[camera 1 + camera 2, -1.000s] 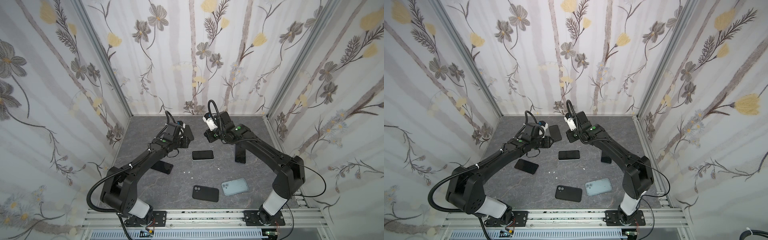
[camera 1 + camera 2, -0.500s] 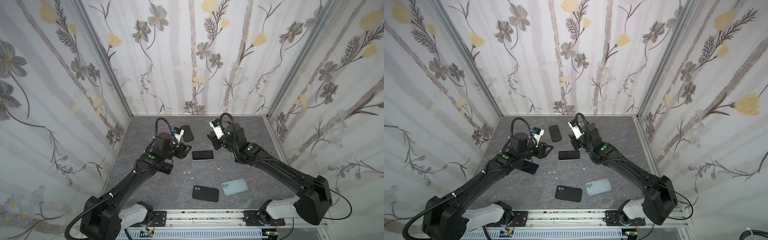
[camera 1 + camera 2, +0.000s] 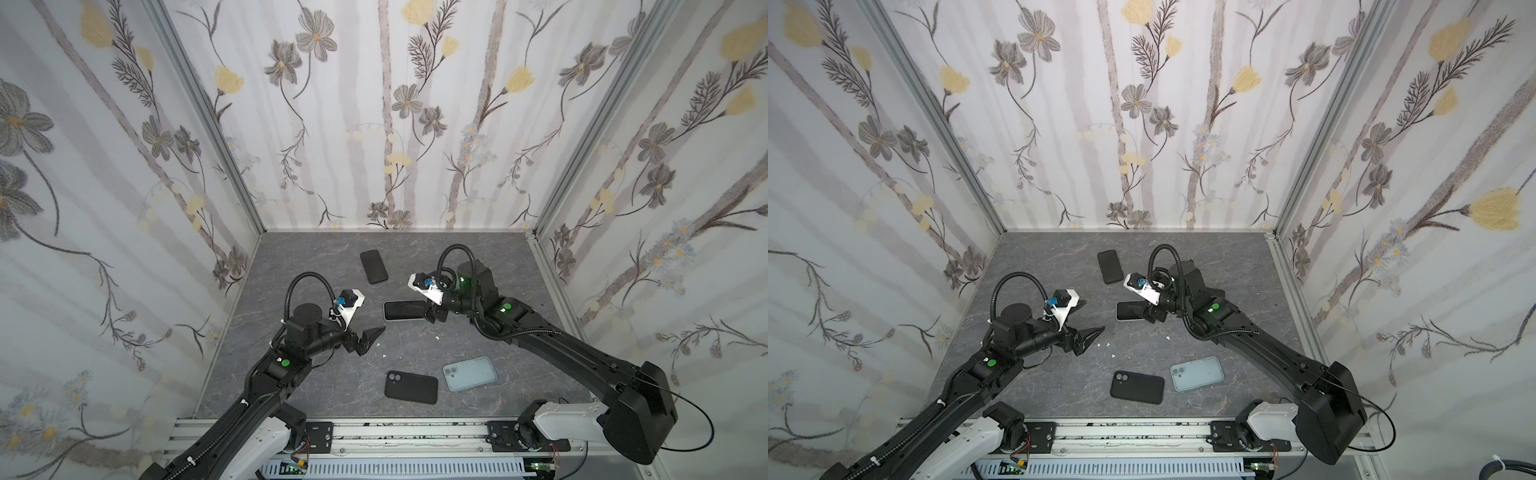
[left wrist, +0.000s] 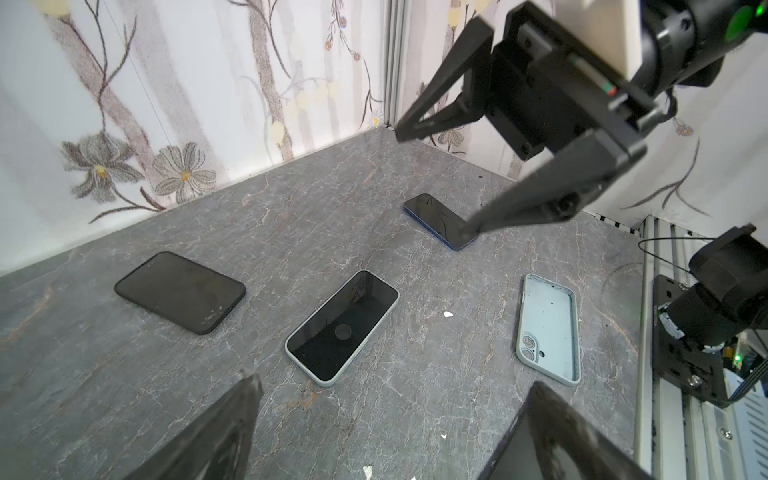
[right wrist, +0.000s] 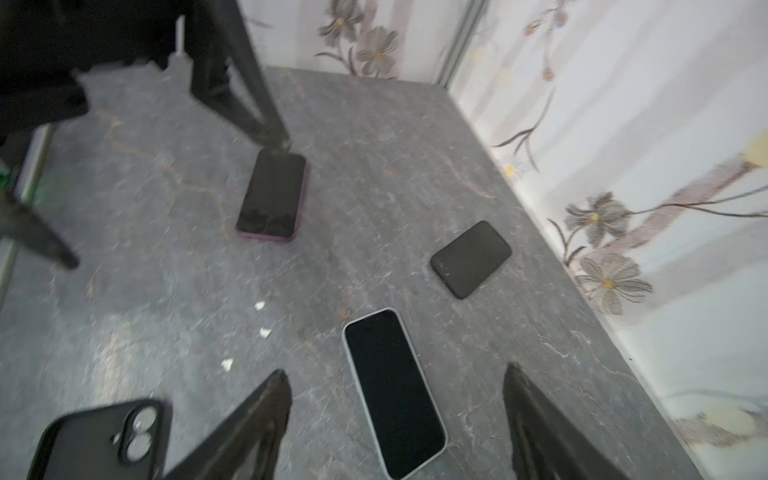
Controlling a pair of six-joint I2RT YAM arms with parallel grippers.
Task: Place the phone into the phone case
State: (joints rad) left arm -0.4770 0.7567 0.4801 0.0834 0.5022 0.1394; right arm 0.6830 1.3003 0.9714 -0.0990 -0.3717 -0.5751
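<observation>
on the grey table — four phones, one black case, one pale-blue case

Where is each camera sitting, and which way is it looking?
Top views: high over the front rail, facing down at the grey table; left arm and right arm show.
Left wrist: on the left arm, facing past its own fingers to the right gripper and light blue case.
Right wrist: on the right arm, facing past its own fingers to the left gripper and purple-edged phone.
Shared: both wrist views show the white-edged phone and black phone.
</observation>
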